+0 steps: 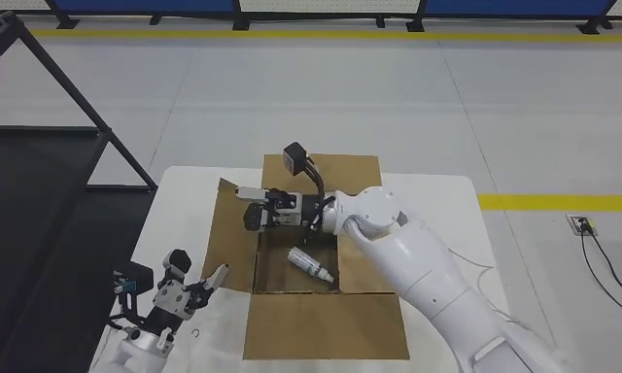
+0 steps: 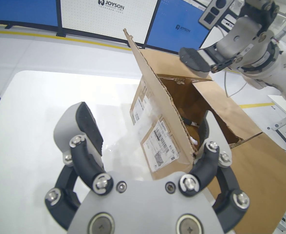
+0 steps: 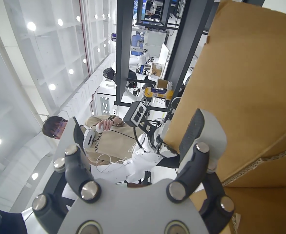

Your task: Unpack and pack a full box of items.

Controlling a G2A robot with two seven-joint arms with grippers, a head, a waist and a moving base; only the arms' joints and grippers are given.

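TABLE (image 1: 437, 208): white top shows left and right of box | BOX (image 1: 321, 324): centred, flaps folded out, left flap raised | RIGHT GRIPPER (image 1: 248, 205): arm stretched across box, level over left rim, fingers spread, nothing held | LEFT GRIPPER (image 1: 196, 269): low at left flap's near corner, fingers spread, nothing held | BOTTLE (image 1: 309, 263): white, lying inside box

white table (image 1: 185, 213) with rounded corners, brown cardboard box (image 2: 146, 129) sitting on it roughly in the middle. box is open, near flap (image 1: 321, 326) and far flap (image 1: 340, 167) spread out flat, left flap (image 1: 225, 227) sticking up at a tilt. white shipping labels stuck on the box's left side wall
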